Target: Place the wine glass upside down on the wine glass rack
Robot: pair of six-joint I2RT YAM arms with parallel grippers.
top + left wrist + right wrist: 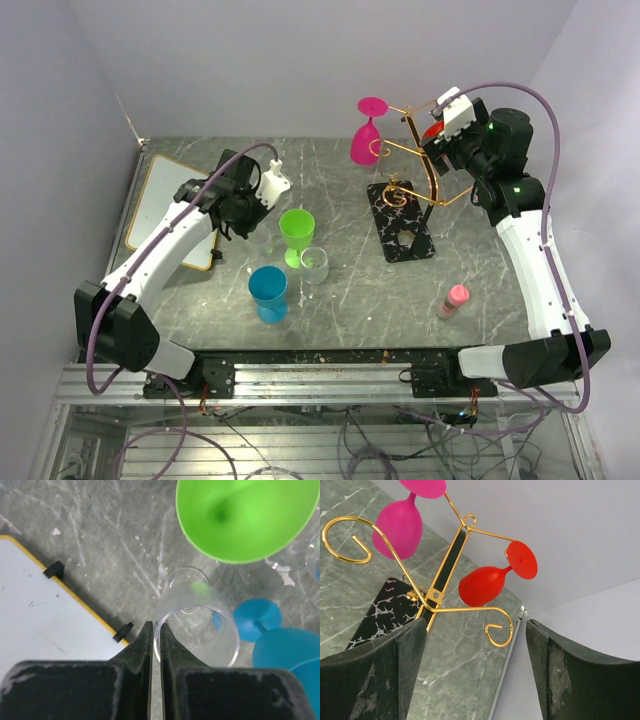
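Curling gold wire rack (436, 594); right gripper (476, 625) wide, left gripper (155, 628) nipping clear glass (200, 630)

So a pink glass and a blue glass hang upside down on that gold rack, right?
No, the second is red, not blue. The right wrist view shows the pink glass and the red glass hanging upside down on the gold rack.

We've got the wine glass rack (402, 235) in gold wire, its base black with white marbling. There's a magenta glass (367, 135), a red glass (487, 582), a green glass (296, 228), a blue glass (268, 288) and a clear glass (200, 625). The tabletop (350, 310) is grey, veined white. The board (175, 215) is white, edged yellow.
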